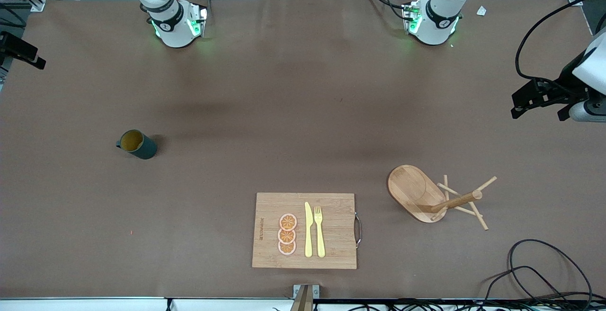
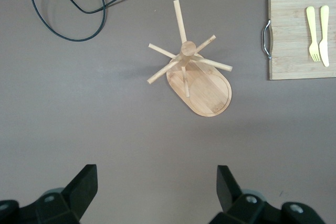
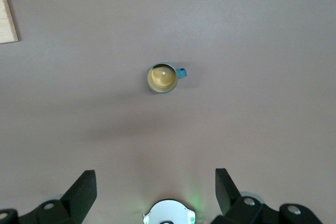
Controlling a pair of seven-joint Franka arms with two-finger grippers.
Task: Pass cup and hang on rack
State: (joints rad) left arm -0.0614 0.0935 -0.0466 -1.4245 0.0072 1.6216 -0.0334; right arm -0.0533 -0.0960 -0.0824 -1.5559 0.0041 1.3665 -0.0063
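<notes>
The cup (image 1: 137, 144), a dark teal mug with a yellow inside, stands upright on the table toward the right arm's end. It also shows in the right wrist view (image 3: 163, 77), below my right gripper (image 3: 155, 174), which is open, empty and high above the table. The rack (image 1: 428, 197), a light wooden mug tree on an oval base, stands toward the left arm's end, nearer the front camera. It also shows in the left wrist view (image 2: 210, 93). My left gripper (image 1: 539, 112) is open and empty, high up at the table's edge (image 2: 156, 174).
A bamboo cutting board (image 1: 331, 207) with a yellow knife, a fork and orange slices lies near the front edge, between cup and rack. Black cables (image 1: 544, 273) lie at the front corner near the rack. The arm bases (image 1: 177, 24) stand along the back.
</notes>
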